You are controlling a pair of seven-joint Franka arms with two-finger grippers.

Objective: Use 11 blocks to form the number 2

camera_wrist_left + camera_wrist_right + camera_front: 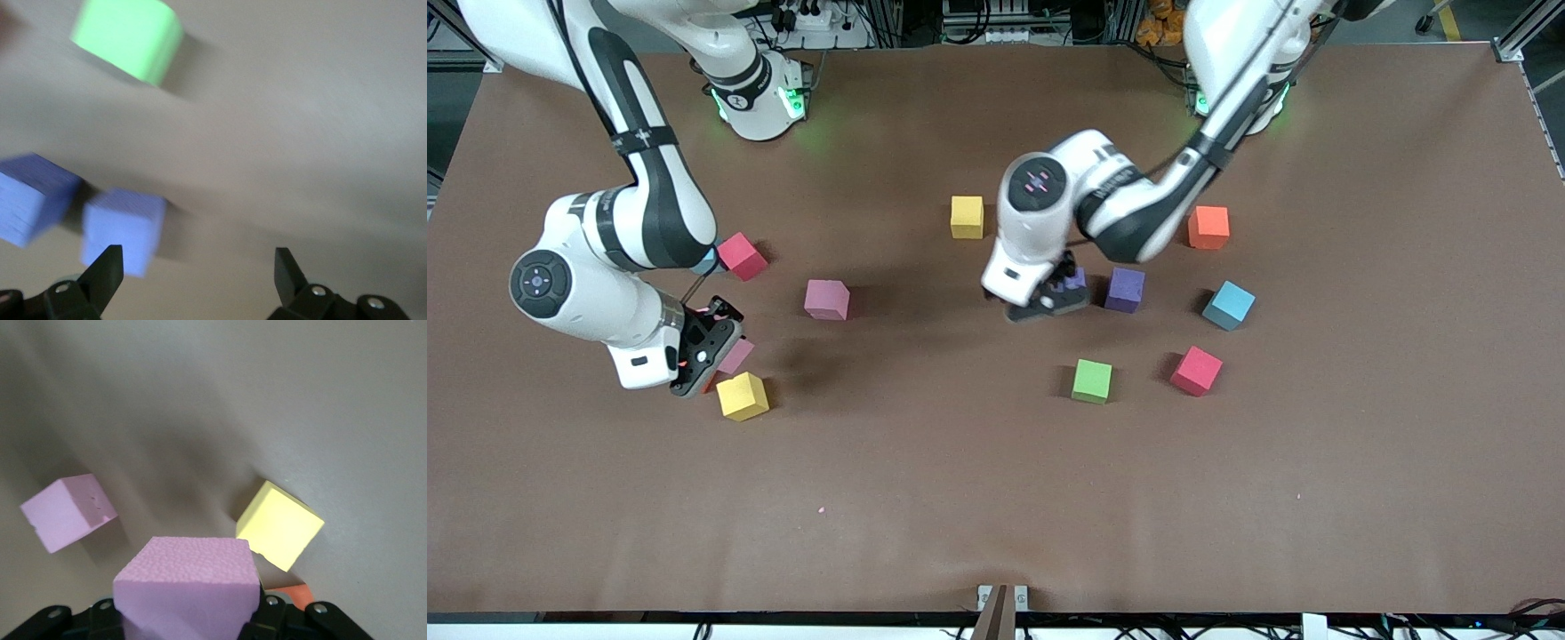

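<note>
Left gripper (1060, 293) hangs wide open over a purple block (1075, 278), its twin (1125, 290) just beside. Right gripper (713, 349) grips a pink block (188, 587) above a yellow block (742, 396). No readable writing; blocks lie scattered.

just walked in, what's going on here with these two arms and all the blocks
Two arms are sorting loose blocks on the table; no digit is formed yet. The right tool is shut on a pink block, over a yellow block. The left tool stands open over a purple block, beside a second purple block. The other blocks lie scattered.
</note>
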